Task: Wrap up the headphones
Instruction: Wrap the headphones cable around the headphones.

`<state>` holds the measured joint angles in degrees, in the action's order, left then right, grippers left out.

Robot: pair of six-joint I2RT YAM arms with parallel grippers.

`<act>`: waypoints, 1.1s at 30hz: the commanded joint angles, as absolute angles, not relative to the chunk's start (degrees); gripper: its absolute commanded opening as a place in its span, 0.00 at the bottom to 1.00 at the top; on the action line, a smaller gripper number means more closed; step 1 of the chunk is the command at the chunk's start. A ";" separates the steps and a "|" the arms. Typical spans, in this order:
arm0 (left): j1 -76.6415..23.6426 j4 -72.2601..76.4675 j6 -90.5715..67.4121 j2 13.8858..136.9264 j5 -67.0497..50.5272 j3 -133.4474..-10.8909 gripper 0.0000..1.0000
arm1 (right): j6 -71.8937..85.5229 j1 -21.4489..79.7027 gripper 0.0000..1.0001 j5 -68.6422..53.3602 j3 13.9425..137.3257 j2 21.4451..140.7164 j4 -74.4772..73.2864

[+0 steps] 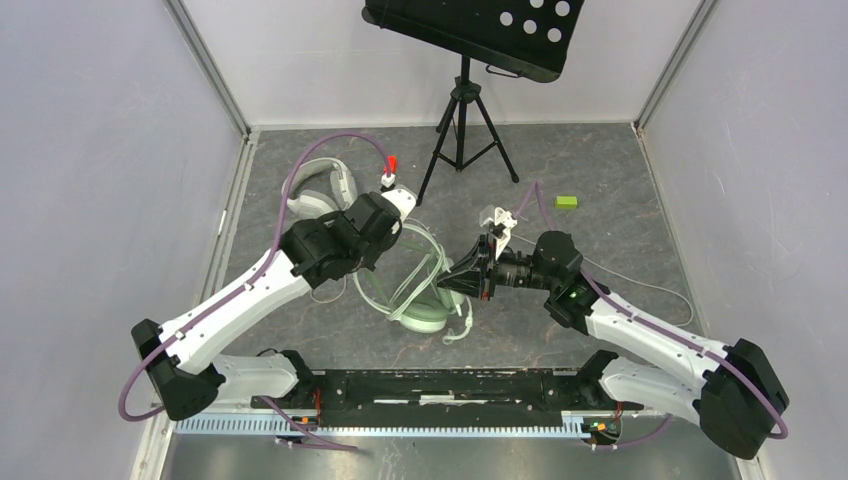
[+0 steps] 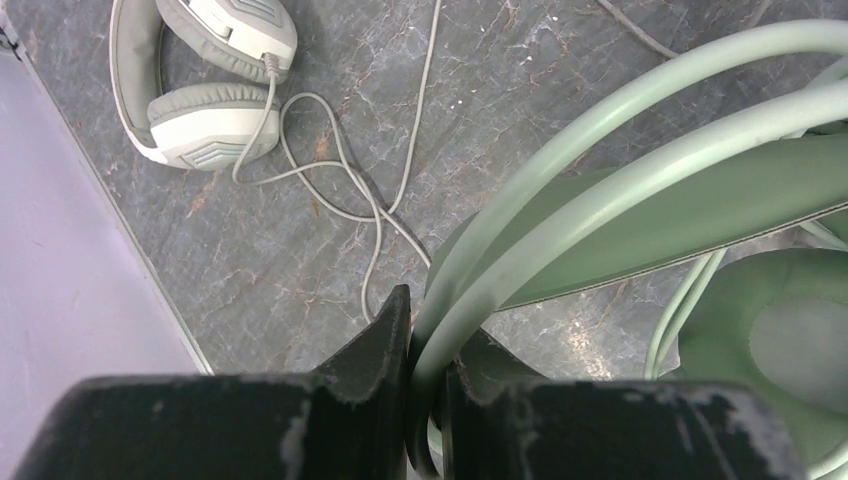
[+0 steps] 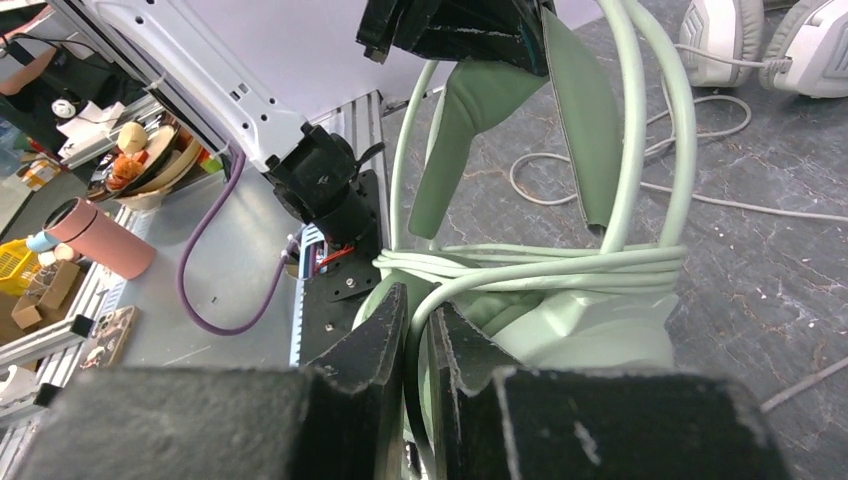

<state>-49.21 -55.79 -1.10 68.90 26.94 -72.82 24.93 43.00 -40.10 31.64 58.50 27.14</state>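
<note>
The pale mint-green headphones [image 1: 428, 312] are held up off the floor between both arms, with the cable [image 3: 560, 265] wound several times around the earcups. My left gripper [image 2: 428, 330] is shut on the two tubes of the mint headband [image 2: 680, 220]. My right gripper [image 3: 418, 310] is shut on a single strand of the same cable, just in front of an earcup [image 3: 600, 340]. The white-grey headphones [image 1: 325, 190] lie at the back left, their thin cable [image 2: 345, 180] loose on the floor.
A black music stand on a tripod [image 1: 463, 120] stands at the back centre. A small green block [image 1: 567, 201] lies at the back right. White walls close in the grey floor on three sides. A grey cable [image 1: 640, 282] trails along the floor behind the right arm.
</note>
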 commanded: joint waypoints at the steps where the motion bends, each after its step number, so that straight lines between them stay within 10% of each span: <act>1: -48.86 -52.91 -8.61 69.01 31.42 -76.50 0.02 | 27.52 43.68 0.16 -43.42 31.49 58.71 34.32; 33: -48.86 -36.98 -23.22 58.55 31.31 -68.84 0.02 | 23.69 47.63 0.14 -30.87 35.91 62.08 32.51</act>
